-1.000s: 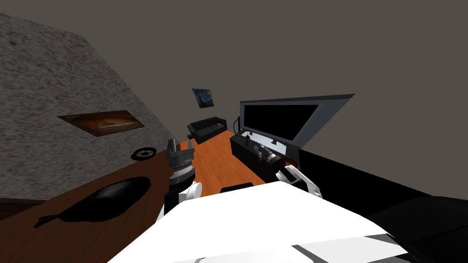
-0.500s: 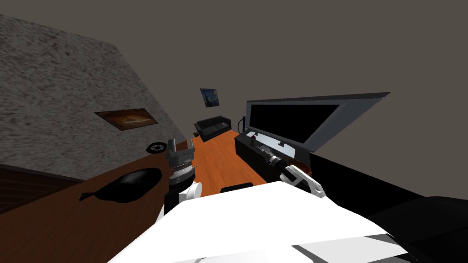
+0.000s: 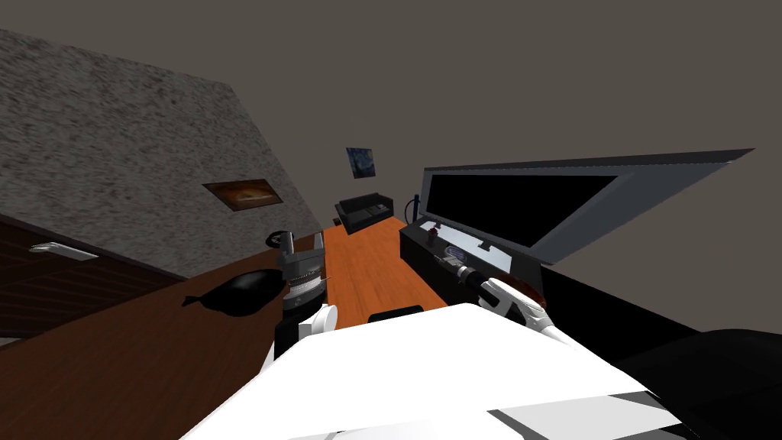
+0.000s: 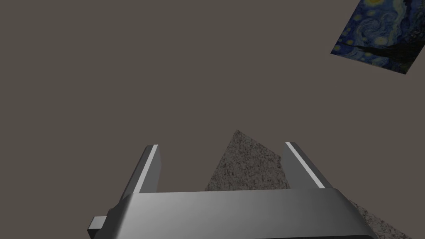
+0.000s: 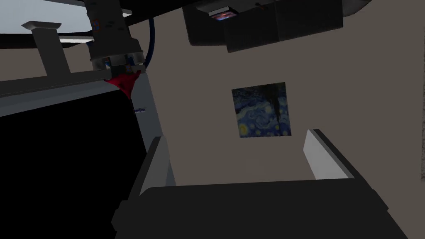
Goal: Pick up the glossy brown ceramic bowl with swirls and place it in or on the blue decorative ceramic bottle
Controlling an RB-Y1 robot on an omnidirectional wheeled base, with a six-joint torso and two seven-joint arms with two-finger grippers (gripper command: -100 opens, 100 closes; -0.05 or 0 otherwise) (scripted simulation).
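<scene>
A glossy brown rounded rim, apparently the bowl (image 3: 527,287), lies on the black TV stand (image 3: 422,263) just behind my right forearm. Farther along the stand is a small grey vessel with blue and red marks (image 3: 433,232) (image 5: 113,43); whether it is the bottle I cannot tell. My right gripper (image 3: 457,265) (image 5: 240,159) reaches over the stand, open and empty, past the bowl and short of the vessel. My left gripper (image 3: 302,241) (image 4: 222,155) is raised in front of my chest, open and empty.
A large TV (image 3: 527,202) stands on the stand, with a black area (image 3: 611,321) to its right. Orange floor (image 3: 366,267) runs to a dark sofa (image 3: 365,212). At my left, a brown wooden surface (image 3: 114,359) carries a black rounded object (image 3: 240,292).
The whole head view has shifted: I have moved back and nearer the TV stand, so the TV looms larger and the wall picture and black object slid right. My left arm holds its pose; the right has moved a little further out.
</scene>
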